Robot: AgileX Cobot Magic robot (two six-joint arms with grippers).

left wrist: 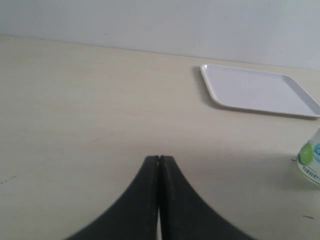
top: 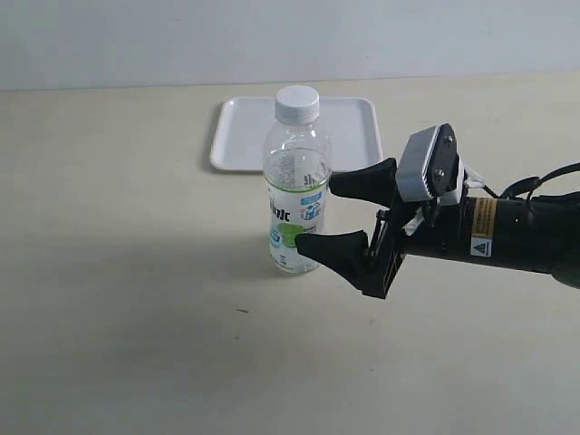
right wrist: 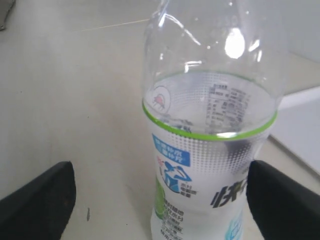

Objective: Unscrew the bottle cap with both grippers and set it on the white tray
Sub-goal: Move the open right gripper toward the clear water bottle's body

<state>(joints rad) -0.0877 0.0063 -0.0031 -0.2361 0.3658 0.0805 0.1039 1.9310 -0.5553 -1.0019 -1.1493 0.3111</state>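
Note:
The clear bottle [top: 295, 190] stands upright mid-table, and the white ribbed cap [top: 297, 104] is screwed onto its neck. My right gripper [top: 349, 215] is open at label height, its black fingertips just reaching the bottle's right side. The right wrist view shows the bottle [right wrist: 210, 150] in the gap of the right gripper [right wrist: 160, 187], closer to one finger [right wrist: 280, 200] than to the other finger [right wrist: 45, 200]; neither touches it. My left gripper [left wrist: 159, 159] is shut and empty above bare table, and is out of the exterior view. The white tray [top: 349, 131] lies empty behind the bottle.
In the left wrist view the tray [left wrist: 260, 90] lies far off to one side of the fingers and the bottle's base [left wrist: 310, 160] shows at the frame edge. A pale wall runs along the table's far edge. The right arm [top: 517, 231] reaches in from the right.

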